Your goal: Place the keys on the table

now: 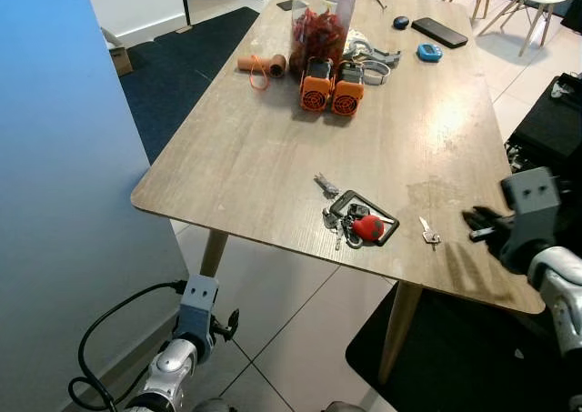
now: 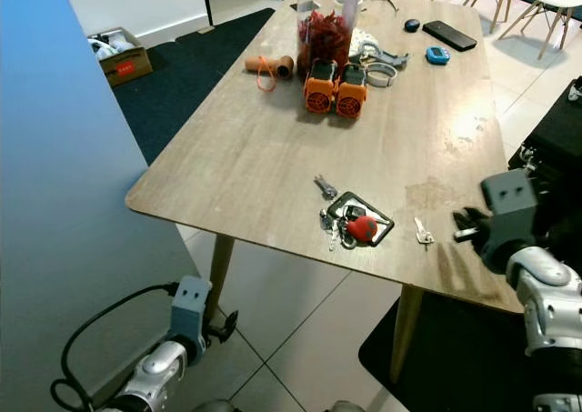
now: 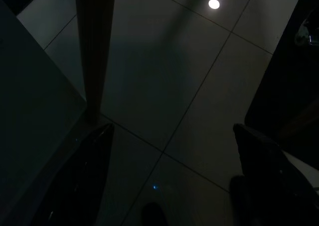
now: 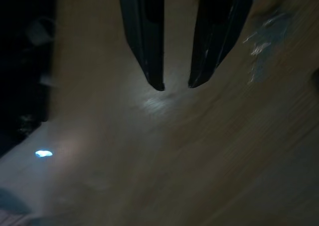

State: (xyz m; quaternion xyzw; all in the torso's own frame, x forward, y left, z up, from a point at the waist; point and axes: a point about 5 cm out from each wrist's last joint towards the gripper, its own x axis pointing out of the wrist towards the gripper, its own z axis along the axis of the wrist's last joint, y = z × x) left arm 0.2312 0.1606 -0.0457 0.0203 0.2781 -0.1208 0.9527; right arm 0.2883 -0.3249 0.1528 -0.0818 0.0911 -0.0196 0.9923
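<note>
Two key clusters lie on the wooden table [image 1: 245,157]: the keys [image 1: 356,223] and, beside them, a single key [image 1: 428,233]. Right gripper [image 1: 479,226] hovers near that key, fingers slightly parted, holding nothing. Left gripper [image 3: 169,186] hangs spread below the table.

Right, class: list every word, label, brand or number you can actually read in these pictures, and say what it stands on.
No text can be read anywhere.
Cardboard box on the floor: a red label, too small and blurred to read.
Two orange devices on the table: no legible marking.
Black phone: blank.
</note>
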